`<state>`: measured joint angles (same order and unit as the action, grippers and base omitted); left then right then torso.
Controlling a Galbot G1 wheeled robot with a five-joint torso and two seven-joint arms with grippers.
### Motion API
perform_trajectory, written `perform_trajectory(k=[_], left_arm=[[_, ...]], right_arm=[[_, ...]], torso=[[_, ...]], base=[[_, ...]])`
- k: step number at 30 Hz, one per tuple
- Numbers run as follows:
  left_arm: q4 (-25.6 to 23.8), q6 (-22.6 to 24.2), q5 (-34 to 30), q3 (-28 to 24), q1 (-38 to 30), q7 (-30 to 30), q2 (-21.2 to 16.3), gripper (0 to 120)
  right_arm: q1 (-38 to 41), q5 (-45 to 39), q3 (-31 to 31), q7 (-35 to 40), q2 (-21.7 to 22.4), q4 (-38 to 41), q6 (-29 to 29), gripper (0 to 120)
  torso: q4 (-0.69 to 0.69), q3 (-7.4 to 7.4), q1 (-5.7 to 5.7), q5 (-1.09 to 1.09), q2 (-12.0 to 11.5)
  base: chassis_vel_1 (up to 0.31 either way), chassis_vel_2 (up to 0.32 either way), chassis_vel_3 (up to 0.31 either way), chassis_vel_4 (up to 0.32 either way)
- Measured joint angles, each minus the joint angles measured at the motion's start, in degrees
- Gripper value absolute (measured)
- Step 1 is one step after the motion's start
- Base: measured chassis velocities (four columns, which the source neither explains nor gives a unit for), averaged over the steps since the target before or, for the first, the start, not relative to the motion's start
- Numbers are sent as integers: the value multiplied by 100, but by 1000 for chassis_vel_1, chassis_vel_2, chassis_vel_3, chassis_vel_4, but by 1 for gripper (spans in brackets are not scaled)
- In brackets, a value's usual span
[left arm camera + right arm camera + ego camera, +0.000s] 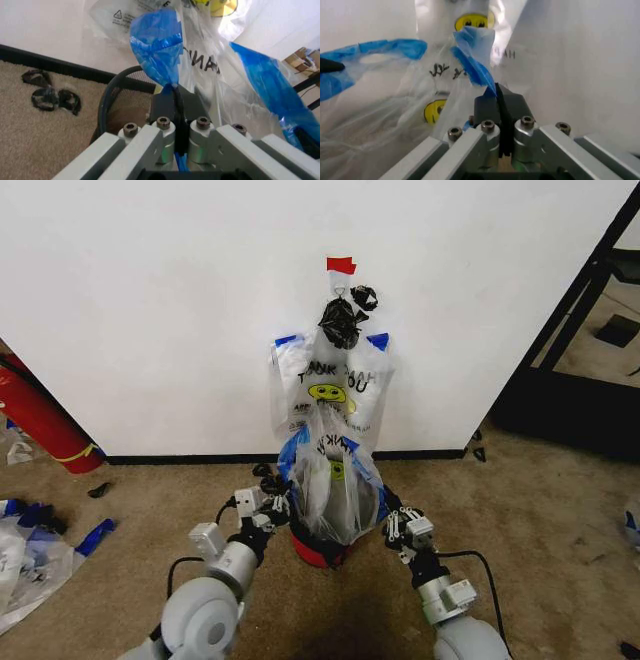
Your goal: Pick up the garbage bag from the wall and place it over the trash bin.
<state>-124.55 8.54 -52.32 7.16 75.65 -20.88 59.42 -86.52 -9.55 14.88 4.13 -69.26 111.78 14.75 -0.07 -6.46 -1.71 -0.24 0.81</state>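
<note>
Left gripper and right gripper clamped tight on garbage bag handles, over trash bin

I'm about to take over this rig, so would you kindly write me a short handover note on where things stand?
Left pincer: shut on the blue handle of the garbage bag, beside the bin's rim.
Right pincer: shut on the bag's other blue handle.
The bag is stretched between both pincers, above the trash bin, which stands by the wall. A second smiley bag hangs on the wall.
Done: bag taken and brought over the bin.
Left: seat its mouth over the rim, release.
</note>
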Motion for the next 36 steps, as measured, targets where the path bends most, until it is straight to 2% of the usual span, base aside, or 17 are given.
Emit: perform_trajectory(k=[14, 20, 27, 36], left_arm=[[-44, 102, 40, 189, 200, -121, -212, 0], [-24, 121, 53, 259, 360, -201, -211, 0], [-178, 102, 189, 367, 645, -206, -177, 0], [-133, 86, 235, 423, 857, -221, -175, 0]], right_arm=[[-134, -513, 12, 331, -98, 57, -417, 0], [-392, -743, 20, 654, -240, 175, -811, 0], [-574, -718, -44, 677, -380, 256, -833, 0], [-548, -721, -62, 808, -428, 116, -944, 0]], torso=[[1, 0, 0, 0, 0], [0, 0, 0, 0, 0], [0, 1, 0, 0, 0], [0, 0, 0, 0, -1]], base=[[0, 0, 0, 0], [0, 0, 0, 0], [0, 0, 0, 0], [0, 0, 0, 0]])
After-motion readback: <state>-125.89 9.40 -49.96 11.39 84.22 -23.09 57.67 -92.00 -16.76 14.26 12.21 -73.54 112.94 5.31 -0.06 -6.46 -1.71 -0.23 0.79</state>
